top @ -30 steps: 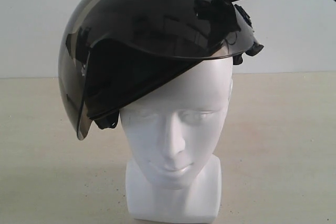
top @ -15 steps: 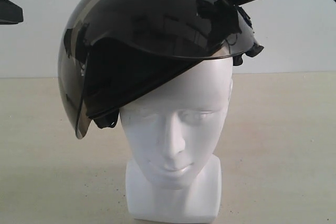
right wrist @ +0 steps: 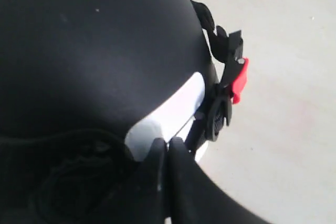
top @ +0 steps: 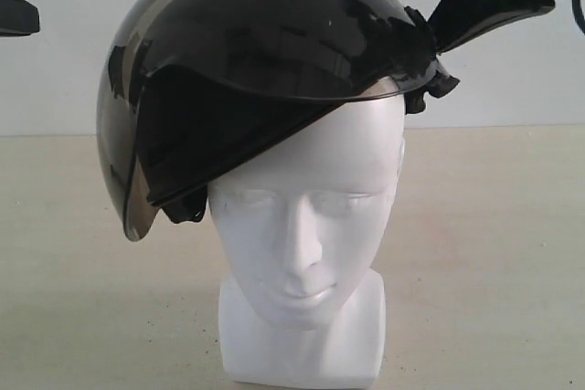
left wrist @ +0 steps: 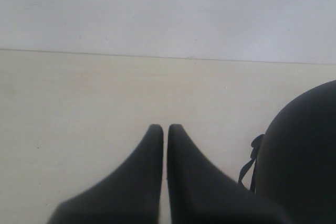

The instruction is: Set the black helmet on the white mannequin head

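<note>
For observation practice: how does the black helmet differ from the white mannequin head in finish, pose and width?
The black helmet is glossy; the white mannequin head is matte. The helmet sits tilted; the head stands upright. The helmet is wider than the head. Both are rounded.

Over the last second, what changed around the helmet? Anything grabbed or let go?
The right gripper, shut, slid off the crown of the black helmet, going right and down in the exterior view to the helmet's side rim. Nothing was grabbed or released. The black helmet shifted slightly left in that view. The left gripper, shut, came into view at the left edge. Unchanged: the white mannequin head, with the helmet tilted on it.
</note>
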Action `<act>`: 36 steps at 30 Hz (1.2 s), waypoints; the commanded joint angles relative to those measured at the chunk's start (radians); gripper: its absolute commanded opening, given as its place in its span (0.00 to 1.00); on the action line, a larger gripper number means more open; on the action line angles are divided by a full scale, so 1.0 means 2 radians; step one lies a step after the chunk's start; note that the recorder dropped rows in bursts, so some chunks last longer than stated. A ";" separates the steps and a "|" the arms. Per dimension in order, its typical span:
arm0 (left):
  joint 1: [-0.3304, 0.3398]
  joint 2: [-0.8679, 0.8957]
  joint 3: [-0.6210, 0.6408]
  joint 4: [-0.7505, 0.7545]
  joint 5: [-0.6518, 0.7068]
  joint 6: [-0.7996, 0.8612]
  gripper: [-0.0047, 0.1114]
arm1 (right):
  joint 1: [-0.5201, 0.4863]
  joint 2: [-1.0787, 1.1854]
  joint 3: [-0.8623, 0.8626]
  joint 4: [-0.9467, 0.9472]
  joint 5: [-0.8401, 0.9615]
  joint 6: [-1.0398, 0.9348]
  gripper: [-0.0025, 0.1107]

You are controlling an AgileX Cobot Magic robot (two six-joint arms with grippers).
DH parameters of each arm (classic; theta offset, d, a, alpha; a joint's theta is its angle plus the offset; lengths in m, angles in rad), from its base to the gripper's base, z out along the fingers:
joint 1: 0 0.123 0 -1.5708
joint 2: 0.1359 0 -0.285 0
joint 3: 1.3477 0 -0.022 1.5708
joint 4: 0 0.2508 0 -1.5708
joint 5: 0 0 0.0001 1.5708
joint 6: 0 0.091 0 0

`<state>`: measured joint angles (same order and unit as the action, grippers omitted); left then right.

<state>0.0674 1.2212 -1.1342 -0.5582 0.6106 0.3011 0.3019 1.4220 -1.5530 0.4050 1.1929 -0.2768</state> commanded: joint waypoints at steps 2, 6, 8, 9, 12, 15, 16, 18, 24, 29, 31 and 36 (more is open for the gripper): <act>-0.004 -0.001 -0.003 -0.003 0.009 0.003 0.08 | 0.003 -0.002 0.004 -0.019 0.014 0.053 0.06; -0.004 -0.001 -0.003 0.000 0.022 0.009 0.08 | -0.054 -0.005 0.004 0.035 0.014 0.054 0.34; -0.004 -0.001 -0.003 0.000 0.022 0.009 0.08 | -0.111 -0.009 0.004 0.097 0.014 0.028 0.40; -0.004 -0.001 -0.003 0.000 0.019 0.010 0.08 | -0.134 -0.009 0.007 0.127 0.014 0.019 0.40; -0.004 -0.001 -0.003 -0.001 0.020 0.010 0.08 | -0.173 -0.006 0.046 0.235 0.014 -0.025 0.40; -0.004 -0.001 -0.003 -0.001 0.022 0.011 0.08 | -0.192 0.006 0.102 0.321 0.014 -0.066 0.40; -0.004 -0.001 -0.003 -0.001 0.022 0.011 0.08 | -0.194 0.009 0.115 0.336 0.014 -0.077 0.40; -0.004 -0.001 -0.003 -0.001 0.022 0.011 0.08 | -0.194 0.014 0.144 0.364 0.014 -0.103 0.40; -0.004 -0.001 -0.003 -0.001 0.022 0.011 0.08 | -0.194 0.018 0.196 0.398 0.001 -0.148 0.40; -0.004 -0.001 -0.003 -0.001 0.022 0.011 0.08 | -0.194 0.018 0.218 0.446 0.014 -0.177 0.40; -0.004 -0.001 -0.003 -0.001 0.022 0.011 0.08 | -0.194 0.018 0.220 0.448 0.014 -0.180 0.40; -0.004 -0.001 -0.003 -0.001 0.022 0.011 0.08 | -0.194 0.018 0.224 0.448 0.014 -0.179 0.24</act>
<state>0.0674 1.2212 -1.1342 -0.5582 0.6536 0.3179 -0.0813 1.4567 -1.1141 1.2842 1.2109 -0.6196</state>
